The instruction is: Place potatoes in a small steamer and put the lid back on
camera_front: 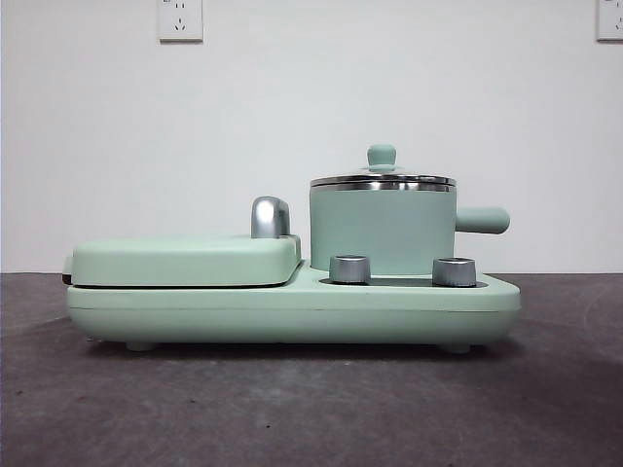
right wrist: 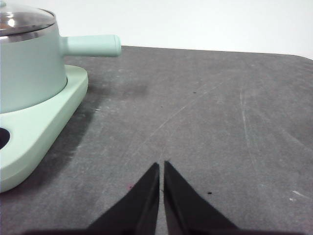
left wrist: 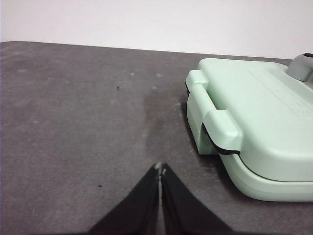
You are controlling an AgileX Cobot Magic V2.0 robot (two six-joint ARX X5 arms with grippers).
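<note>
Lid [camera_front: 382, 179] sits on small steamer [camera_front: 382, 229]; I see no potato. Left gripper [left wrist: 161, 170] and right gripper [right wrist: 161, 166] pressed together, empty. Everything remains.

1. The left gripper [left wrist: 160, 169] showed two matte black jaws, wedge-shaped, tapering to slim tips with pale scuffs.
2. The right gripper [right wrist: 160, 166] looked alike: two plain black tapered jaws, smooth and unmarked.
</note>
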